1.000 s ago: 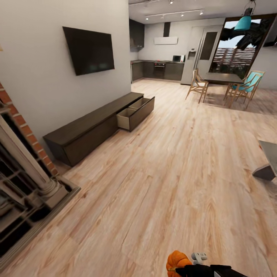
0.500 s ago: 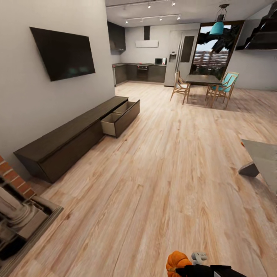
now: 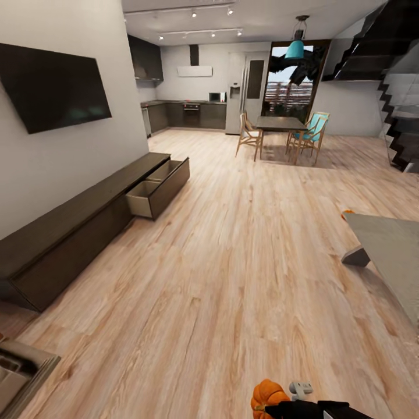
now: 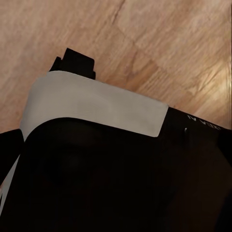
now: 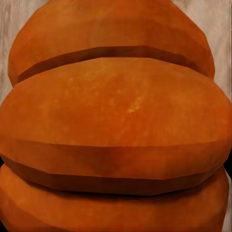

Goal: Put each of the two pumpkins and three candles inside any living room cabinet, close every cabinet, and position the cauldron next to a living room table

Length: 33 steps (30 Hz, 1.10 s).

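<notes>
Pumpkin [image 3: 269, 397], bright orange and ribbed, sits at the bottom edge of the head view, just right of centre, pressed against the right gripper [image 3: 291, 401], whose pale fingertip [image 3: 300, 387] pokes out beside it; in the right wrist view the orange ribs [image 5: 116, 125] crowd the lens, so the gripper appears clamped on it, though the jaws themselves are hidden. Along the left wall runs the long, low, dark cabinet [image 3: 64, 230], its far-end drawer [image 3: 158, 189] pulled open to a pale beige inside. A black television [image 3: 52, 84] hangs above it. At the right edge, a grey table [image 3: 391, 250] juts in, a small orange object [image 3: 347, 213] peeking at its far corner. Beyond, in the upper centre, stand a dining table [image 3: 280, 123] with chairs and the grey kitchen [image 3: 186, 113]. The left wrist view gives dark and white robot housing [image 4: 96, 104] over plank floor [image 4: 169, 38]; whether the left gripper is open cannot be told.
</notes>
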Motion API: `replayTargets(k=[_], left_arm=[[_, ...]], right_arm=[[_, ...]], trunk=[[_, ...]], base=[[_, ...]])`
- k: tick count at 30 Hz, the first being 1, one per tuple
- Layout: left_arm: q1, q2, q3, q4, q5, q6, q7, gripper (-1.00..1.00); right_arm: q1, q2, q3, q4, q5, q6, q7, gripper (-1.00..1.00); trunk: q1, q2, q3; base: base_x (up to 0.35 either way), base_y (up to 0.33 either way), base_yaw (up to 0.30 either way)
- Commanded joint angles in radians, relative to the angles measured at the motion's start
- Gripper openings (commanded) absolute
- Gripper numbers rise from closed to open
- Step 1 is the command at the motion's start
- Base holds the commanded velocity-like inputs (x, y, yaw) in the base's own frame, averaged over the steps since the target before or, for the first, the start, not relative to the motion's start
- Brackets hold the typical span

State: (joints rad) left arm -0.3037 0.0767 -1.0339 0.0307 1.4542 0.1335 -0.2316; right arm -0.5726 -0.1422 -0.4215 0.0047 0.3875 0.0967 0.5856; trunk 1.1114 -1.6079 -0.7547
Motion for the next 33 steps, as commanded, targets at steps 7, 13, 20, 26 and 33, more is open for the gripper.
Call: replayTargets(k=[7, 13, 20, 26, 33], left_arm=[[0.0, 0.001, 0.0, 0.0, 0.0, 0.0, 0.0, 1.0], [0.0, 0.001, 0.0, 0.0, 0.0, 0.0, 0.0, 1.0], [0.0, 0.001, 0.0, 0.0, 0.0, 0.0, 0.0, 1.0], [0.0, 0.001, 0.0, 0.0, 0.0, 0.0, 0.0, 1.0], [0.0, 0.001, 0.0, 0.0, 0.0, 0.0, 0.0, 1.0]], right_arm=[[0.0, 0.001, -0.003, -0.002, -0.001, 0.0, -0.001, -1.0], [-0.001, 0.001, -0.003, -0.002, -0.001, 0.0, -0.001, -1.0], [0.0, -0.001, -0.003, -0.002, 0.0, -0.002, -0.001, -1.0], [-0.001, 0.003, -0.003, -0.002, -0.001, -0.001, 0.0, -1.0], [0.0, 0.003, -0.003, 0.0, -0.001, 0.0, 0.0, -1.0]], trunk=[[0.0, 0.0, 0.001], [0.0, 0.0, 0.001], [0.0, 0.0, 0.001], [0.0, 0.0, 0.001], [0.0, 0.0, 0.005]], base=[[0.337, 0.0, -0.043], [0.337, 0.0, -0.001], [0.337, 0.0, 0.0], [0.337, 0.0, -0.127], [0.337, 0.0, -0.275]])
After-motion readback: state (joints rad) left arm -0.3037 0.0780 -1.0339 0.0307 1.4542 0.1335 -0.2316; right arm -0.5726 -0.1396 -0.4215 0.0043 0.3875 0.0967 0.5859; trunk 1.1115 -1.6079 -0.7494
